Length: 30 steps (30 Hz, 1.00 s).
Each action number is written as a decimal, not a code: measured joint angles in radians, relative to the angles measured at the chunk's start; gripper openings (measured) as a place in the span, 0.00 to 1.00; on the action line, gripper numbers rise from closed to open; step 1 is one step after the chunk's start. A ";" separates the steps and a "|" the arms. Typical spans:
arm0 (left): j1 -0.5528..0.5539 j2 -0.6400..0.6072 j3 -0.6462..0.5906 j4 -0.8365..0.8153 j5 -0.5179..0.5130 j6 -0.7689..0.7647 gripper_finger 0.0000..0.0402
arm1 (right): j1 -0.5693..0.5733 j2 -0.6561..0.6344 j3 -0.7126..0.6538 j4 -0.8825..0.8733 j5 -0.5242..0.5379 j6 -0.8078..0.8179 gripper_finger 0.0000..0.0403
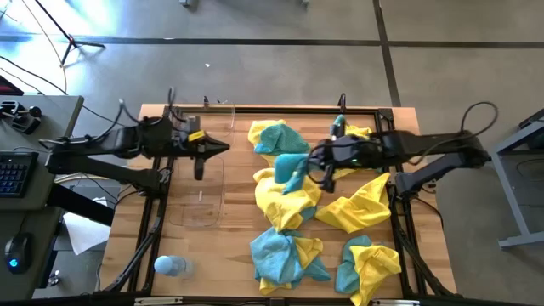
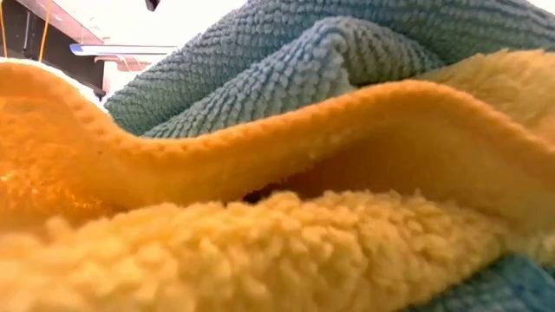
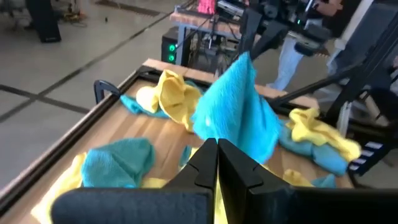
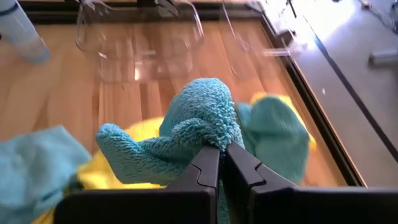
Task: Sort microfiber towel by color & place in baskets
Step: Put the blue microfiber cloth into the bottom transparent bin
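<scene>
Two towels [image 2: 286, 173] fill low view; right tool [image 4: 219, 163] pinching teal towel [image 4: 186, 134]; left tool [image 3: 216, 163] closed, empty.

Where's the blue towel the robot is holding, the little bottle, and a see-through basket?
teal towel [image 4: 199, 115], right wrist view, top of its lifted bunch.
bottle [image 1: 172, 266], high view, its middle.
clear basket [image 4: 140, 53], right wrist view, its bare floor.

Grey concrete floor [image 1: 280, 21] surrounds the wooden table [image 1: 204, 246]; a keyboard desk [image 1: 34, 170] stands beside.
</scene>
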 joint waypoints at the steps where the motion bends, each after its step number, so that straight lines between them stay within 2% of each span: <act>1: 0.000 0.021 0.000 0.008 0.000 0.009 0.02 | 0.000 0.021 0.000 0.034 -0.001 -0.012 0.00; 5: 0.000 0.097 -0.001 0.054 0.000 0.046 0.13 | 0.000 0.099 0.000 0.144 -0.018 -0.061 0.00; 10: 0.000 0.181 -0.001 0.180 0.006 0.048 0.33 | 0.000 0.188 0.000 0.271 -0.058 -0.129 0.00; 16: 0.000 0.281 -0.001 0.309 0.102 0.041 0.51 | 0.000 0.246 0.000 0.416 -0.053 -0.209 0.00; 22: -0.008 0.360 0.000 0.332 0.167 0.019 0.54 | -0.001 0.243 -0.002 0.512 -0.041 -0.249 0.00; 30: -0.014 0.386 -0.001 0.327 0.163 0.031 0.54 | -0.009 0.224 0.001 0.576 -0.042 -0.251 0.00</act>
